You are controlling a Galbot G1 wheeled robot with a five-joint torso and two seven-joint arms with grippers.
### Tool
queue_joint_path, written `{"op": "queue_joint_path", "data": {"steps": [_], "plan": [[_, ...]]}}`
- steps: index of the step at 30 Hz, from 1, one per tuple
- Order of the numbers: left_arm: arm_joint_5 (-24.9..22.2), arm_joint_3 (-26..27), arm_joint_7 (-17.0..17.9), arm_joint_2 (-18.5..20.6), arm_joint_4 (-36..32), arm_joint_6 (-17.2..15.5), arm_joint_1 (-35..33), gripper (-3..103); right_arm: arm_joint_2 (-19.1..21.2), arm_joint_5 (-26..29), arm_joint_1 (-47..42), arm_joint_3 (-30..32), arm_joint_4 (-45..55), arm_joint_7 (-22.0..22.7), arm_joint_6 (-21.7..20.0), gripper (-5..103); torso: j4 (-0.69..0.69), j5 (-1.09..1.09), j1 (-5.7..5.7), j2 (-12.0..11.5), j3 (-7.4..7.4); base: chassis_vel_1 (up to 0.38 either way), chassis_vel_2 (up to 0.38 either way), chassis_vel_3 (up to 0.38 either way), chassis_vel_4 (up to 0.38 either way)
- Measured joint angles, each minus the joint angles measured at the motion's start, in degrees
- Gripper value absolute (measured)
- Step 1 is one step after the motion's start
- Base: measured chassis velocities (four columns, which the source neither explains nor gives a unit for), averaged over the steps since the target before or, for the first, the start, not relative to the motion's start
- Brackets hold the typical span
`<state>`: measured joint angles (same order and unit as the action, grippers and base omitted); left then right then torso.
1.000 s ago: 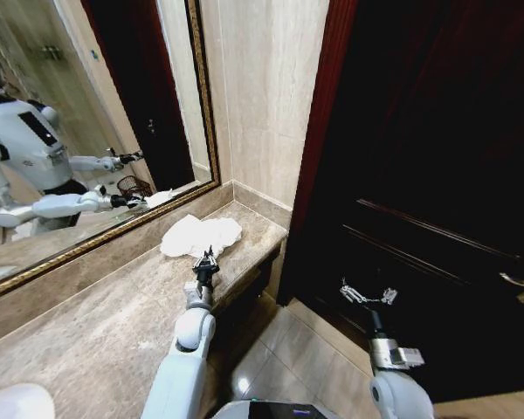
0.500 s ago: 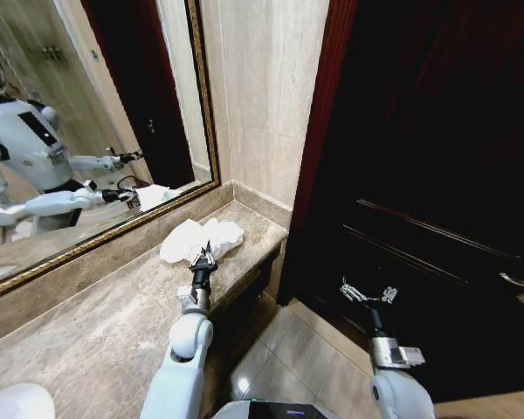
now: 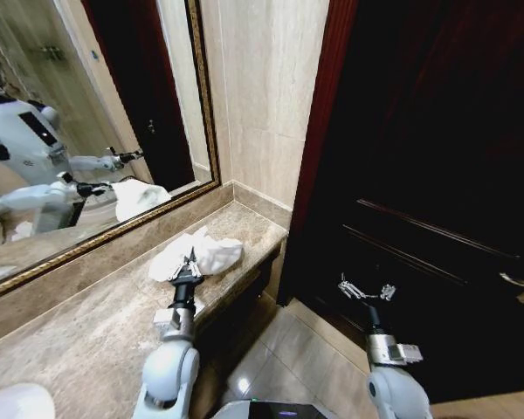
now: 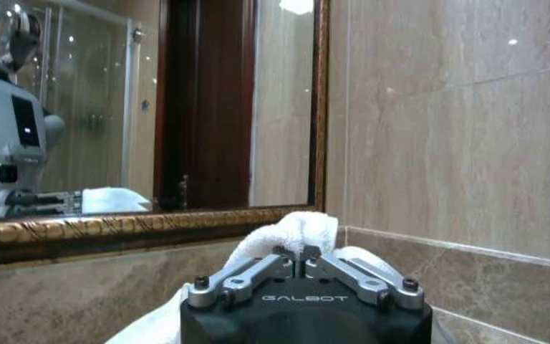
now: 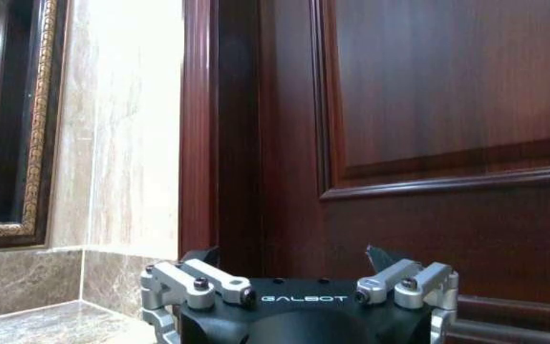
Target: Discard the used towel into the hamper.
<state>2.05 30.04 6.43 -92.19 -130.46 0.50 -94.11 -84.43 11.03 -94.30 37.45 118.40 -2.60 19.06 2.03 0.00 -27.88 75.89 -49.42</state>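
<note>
On marble counter [image 3: 87, 332], left gripper [image 3: 189, 259] clamped on towel [image 3: 211, 254], right gripper [image 3: 365, 291] spread, empty.

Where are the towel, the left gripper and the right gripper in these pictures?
towel [image 3: 211, 254]: head view, on its bunched white fold on the counter.
left gripper [image 3: 187, 267]: head view, between the fingertips shut on the towel.
right gripper [image 3: 364, 290]: head view, between its open fingertips, before the dark door.

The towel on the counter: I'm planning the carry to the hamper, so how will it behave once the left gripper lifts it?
The towel lies crumpled in soft folds, so it will probably sag and trail below the left gripper, shut on one bunched fold. It looks light, likely an easy lift. The polished stone counter suggests it may slide rather than snag.
</note>
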Motion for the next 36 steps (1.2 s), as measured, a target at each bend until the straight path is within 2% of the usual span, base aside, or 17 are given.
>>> {"op": "queue_joint_path", "data": {"steps": [8, 16, 36], "plan": [[0.73, 0.11, -0.69, 0.02, -3.02, -0.39, -1.61, 2, -0.21, 0.15, -0.31, -0.12, 0.71, 0.34, 0.27, 100, 0.00, 0.00, 0.00, 0.00, 0.00, 0.000, 0.000, 0.000, 0.000], [2.82, -1.40, -1.82, 0.04, -2.99, 0.71, -2.25, 2, -0.37, -0.01, -1.26, -0.12, 1.51, 0.39, 0.88, 100, 0.00, 0.00, 0.00, 0.00, 0.00, 0.000, 0.000, 0.000, 0.000], [2.71, -1.83, -2.92, 0.05, -2.79, 1.88, -2.14, 2, -1.18, -0.31, -1.79, 0.26, 2.13, 0.26, 1.68, 100, 0.01, 0.01, -0.01, 0.00, -0.01, -0.083, -0.078, -0.081, -0.078]]}}
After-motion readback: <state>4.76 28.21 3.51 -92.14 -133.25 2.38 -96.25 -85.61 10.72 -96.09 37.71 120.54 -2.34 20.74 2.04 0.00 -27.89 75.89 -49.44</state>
